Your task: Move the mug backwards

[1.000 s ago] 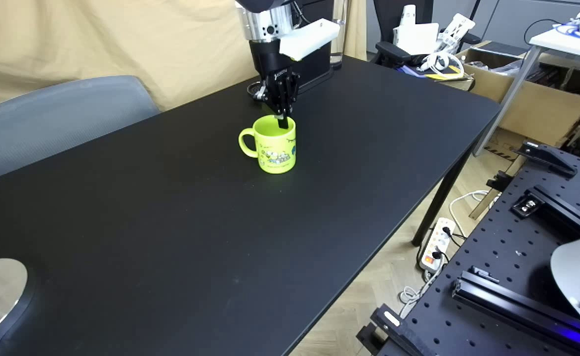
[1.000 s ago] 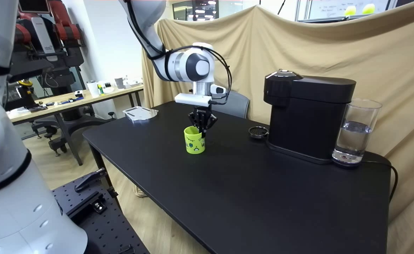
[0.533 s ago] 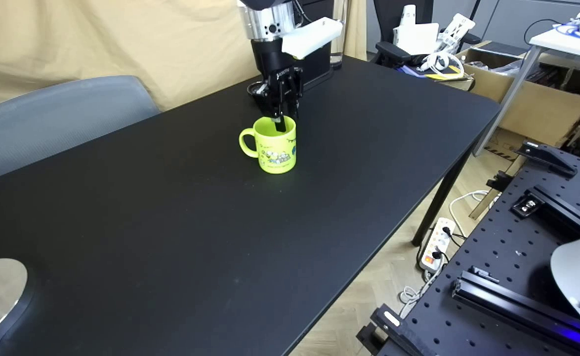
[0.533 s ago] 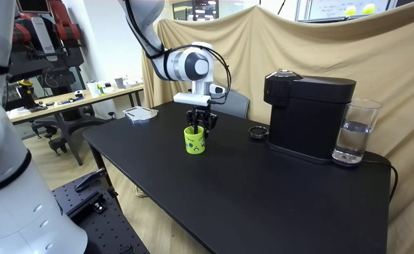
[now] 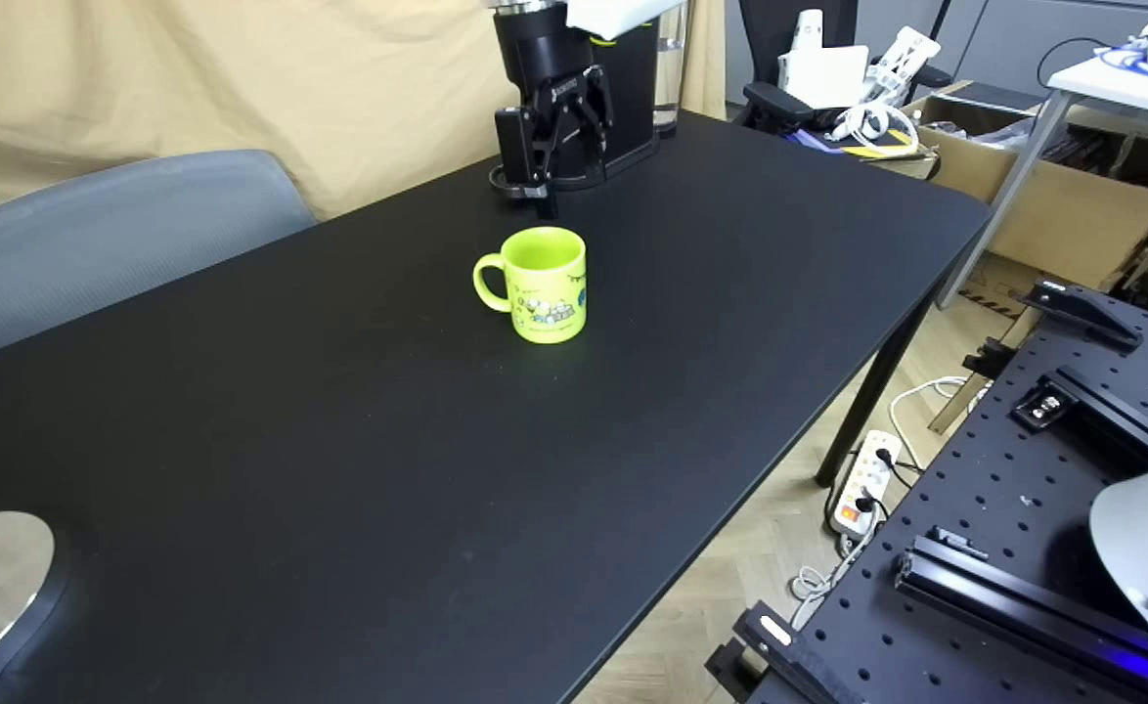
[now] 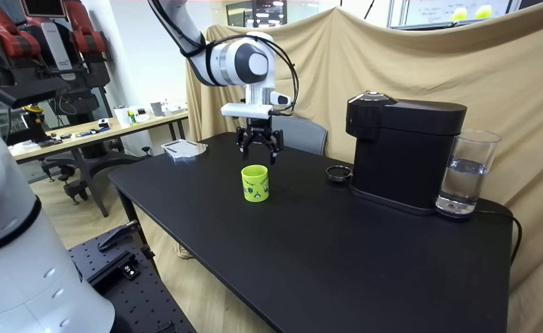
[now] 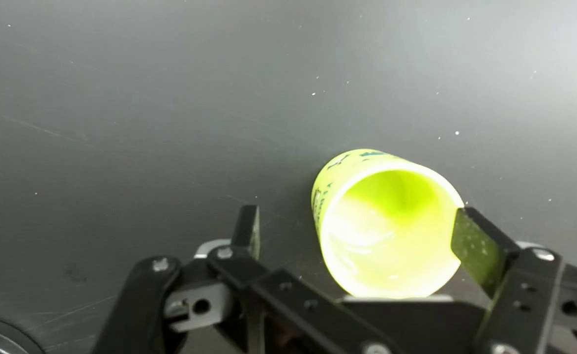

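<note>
The gripper (image 6: 259, 156), its fingers (image 7: 478, 250) spread wide, hangs above the upright lime mug (image 5: 549, 303), clear of it. The mug stands on the black table (image 5: 369, 469); its handle (image 5: 479, 282), left in an exterior view, is hidden in the wrist view, where one finger covers some rim. A round dark object (image 7: 3, 337) is cut off there.

Wrist-view glare partly bleaches the inside of the mug (image 7: 387, 226).
</note>
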